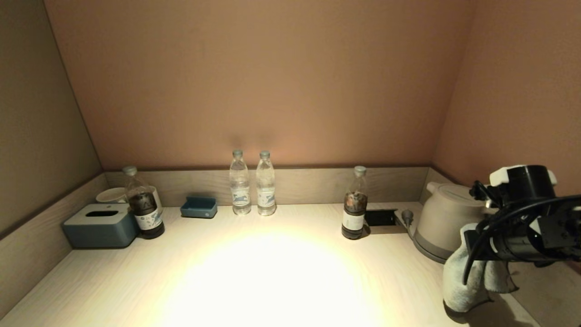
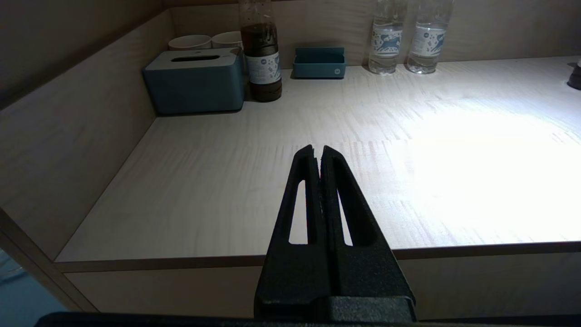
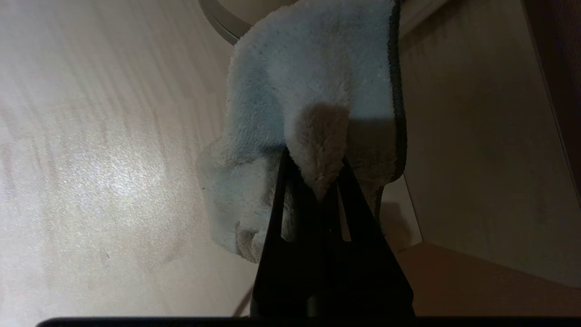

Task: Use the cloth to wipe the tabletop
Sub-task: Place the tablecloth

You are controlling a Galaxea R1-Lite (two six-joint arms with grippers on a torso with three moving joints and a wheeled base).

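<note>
The cloth [image 1: 463,281] is a fluffy light grey-white towel with a dark edge. It hangs from my right gripper [image 1: 472,247] at the right end of the pale wooden tabletop [image 1: 272,272], its lower end at or just above the surface. In the right wrist view the right gripper [image 3: 317,175] is shut on a fold of the cloth [image 3: 313,91]. My left gripper [image 2: 317,150] is shut and empty, held over the tabletop's front left edge [image 2: 181,262]; it does not show in the head view.
A grey kettle [image 1: 447,218] stands behind the cloth by the right wall. A dark drink bottle [image 1: 354,209] and a socket recess [image 1: 380,218] are beside it. Two water bottles [image 1: 253,184], a blue tray [image 1: 199,207], another dark bottle [image 1: 144,204], a tissue box [image 1: 100,225] and cups [image 1: 111,195] line the back.
</note>
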